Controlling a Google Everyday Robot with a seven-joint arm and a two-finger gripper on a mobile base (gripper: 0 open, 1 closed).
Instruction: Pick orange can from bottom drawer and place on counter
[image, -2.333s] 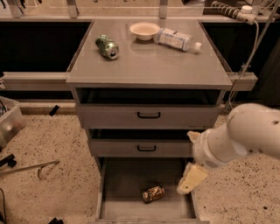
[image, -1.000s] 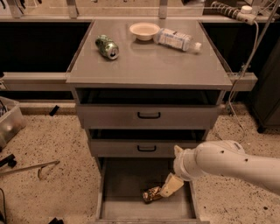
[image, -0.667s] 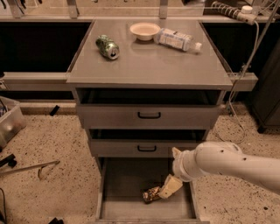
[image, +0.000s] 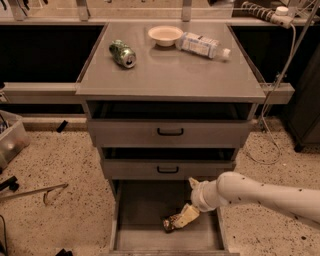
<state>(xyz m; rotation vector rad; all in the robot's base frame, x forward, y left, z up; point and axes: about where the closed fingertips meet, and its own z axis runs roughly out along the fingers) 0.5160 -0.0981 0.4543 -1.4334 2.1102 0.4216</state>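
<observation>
The orange can (image: 169, 224) lies on its side on the grey floor of the open bottom drawer (image: 142, 207), near the front middle. My gripper (image: 183, 218), cream-coloured at the end of the white arm, reaches in from the right and sits right at the can, covering its right end. The counter (image: 170, 72) is the grey top of the cabinet, well above the gripper.
On the counter lie a green can (image: 123, 53) at the left, a white bowl (image: 165, 35) at the back and a plastic bottle (image: 202, 45) on its side at the right. The two upper drawers with black handles (image: 170, 132) stand slightly open. A cable (image: 272, 100) hangs at the right.
The arm came down from the right of the drawers into the bottom drawer, bringing the gripper onto the orange can. Over the last second it has kept moving.
</observation>
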